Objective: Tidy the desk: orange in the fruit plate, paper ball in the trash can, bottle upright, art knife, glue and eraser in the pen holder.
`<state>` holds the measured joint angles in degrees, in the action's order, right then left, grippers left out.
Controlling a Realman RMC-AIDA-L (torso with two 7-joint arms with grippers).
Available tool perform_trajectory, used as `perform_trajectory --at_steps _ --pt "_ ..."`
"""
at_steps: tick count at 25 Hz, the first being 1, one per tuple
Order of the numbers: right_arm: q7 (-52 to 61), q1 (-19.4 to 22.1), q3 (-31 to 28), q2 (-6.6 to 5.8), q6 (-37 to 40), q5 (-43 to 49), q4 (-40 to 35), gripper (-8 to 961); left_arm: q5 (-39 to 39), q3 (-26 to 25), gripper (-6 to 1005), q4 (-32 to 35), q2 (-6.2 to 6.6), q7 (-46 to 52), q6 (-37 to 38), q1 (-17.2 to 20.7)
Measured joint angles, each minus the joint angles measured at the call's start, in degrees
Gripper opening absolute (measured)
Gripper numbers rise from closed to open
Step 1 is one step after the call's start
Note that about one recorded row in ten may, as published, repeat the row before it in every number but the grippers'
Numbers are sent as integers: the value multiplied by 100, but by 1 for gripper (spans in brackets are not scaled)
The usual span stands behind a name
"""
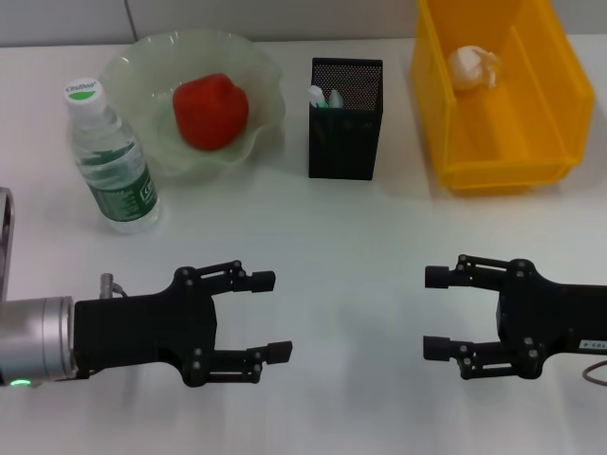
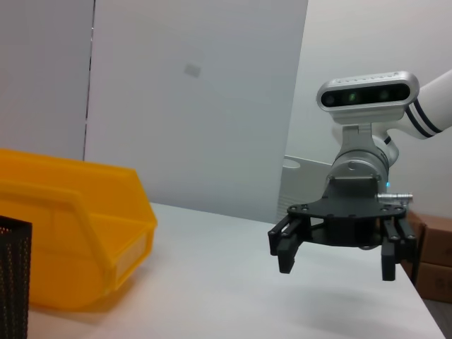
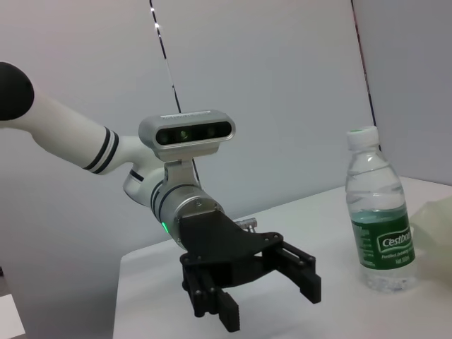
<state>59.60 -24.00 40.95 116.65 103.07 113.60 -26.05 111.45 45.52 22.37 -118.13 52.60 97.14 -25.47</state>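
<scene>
Standing upright on the white counter [image 1: 379, 237], the bottle [image 1: 110, 156] is far to the left of the pen holder [image 1: 345, 118], with its white cap on top. Between the bottle and the pen holder sits the fruit plate [image 1: 261, 71], and the orange [image 1: 211, 111] lies inside it. The pen holder stands in the middle at the back, and some small white and green tips show over its rim; what they are I cannot tell. To the right of the pen holder, just beside it, is the trash can [image 1: 498, 166], and the paper ball [image 1: 473, 67] lies in its far part. Nearer to the robot than the pen holder, and to its left, the left claw [image 1: 268, 316] hangs over the bare counter, released, with nothing between the fingers. To the right of the pen holder, at the same nearness, the right claw [image 1: 434, 312] is also released and carries nothing.
</scene>
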Motion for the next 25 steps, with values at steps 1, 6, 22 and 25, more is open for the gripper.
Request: perform_trajectory --at_steps 1,6,22,25 --pt "1 -6 -2 0 0 1 14 820 1 0 811 0 -2 -2 -5 -3" --pt "0 -27 -9 -2 0 3 23 820 1 -3 811 4 -9 -44 -15 -22" --pt "15 -79 1 -2 90 31 22 820 27 1 811 4 -10 -57 -6 -17" --pt "12 -87 1 -2 95 31 22 820 34 1 811 4 -4 -58 -4 -32"
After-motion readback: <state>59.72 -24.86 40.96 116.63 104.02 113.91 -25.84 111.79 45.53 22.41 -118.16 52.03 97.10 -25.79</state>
